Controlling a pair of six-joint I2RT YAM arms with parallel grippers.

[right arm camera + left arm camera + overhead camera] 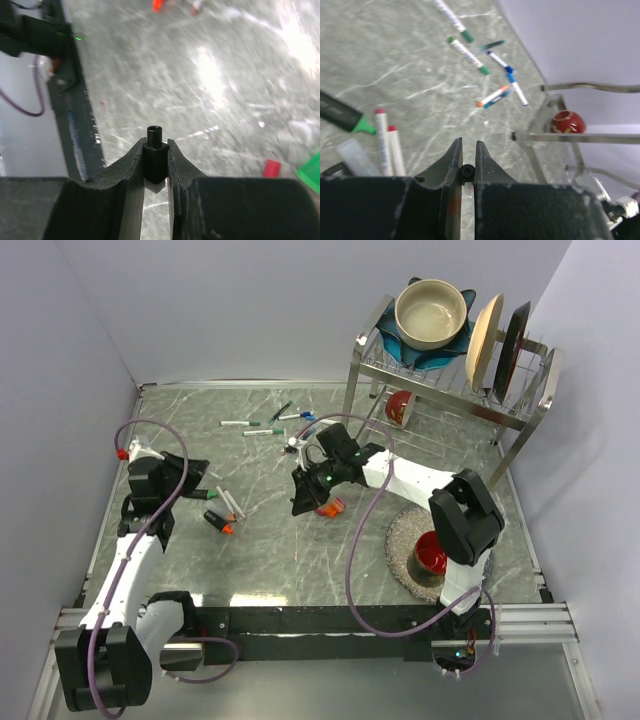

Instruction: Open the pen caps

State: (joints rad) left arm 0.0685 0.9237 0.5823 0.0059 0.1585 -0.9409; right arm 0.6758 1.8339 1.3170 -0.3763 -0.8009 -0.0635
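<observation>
The left arm's (135, 530) jaws are pinched almost shut, with only a slit between them. A small black round end (466, 172) sits in that slit, and whether it is a held piece or part of the jaws cannot be told. The right arm's (410, 480) jaws are closed on a short black plastic piece (155, 157), squarish in body with a narrow round tube end that sticks out past the tips. It may be a cap or a marker end.

The pen caps are on markers scattered over the grey marbled tabletop (395, 60). The nearest pair, two thin white marker barrels with a pink tail end and a red tail end, lies just ahead and to the left of the left jaws. Their long axes run roughly along the line the jaws point, with the coloured tail ends away from the jaws. A black highlighter with a green end (342, 116) lies beside them, further left. A green-capped white marker (468, 55) and other markers lie well ahead.

From above, that pair lies between the two arms and closer to the left jaws. Since the right jaws are occupied, the left arm looks better placed, and its jaws would need to open and swing left first.
</observation>
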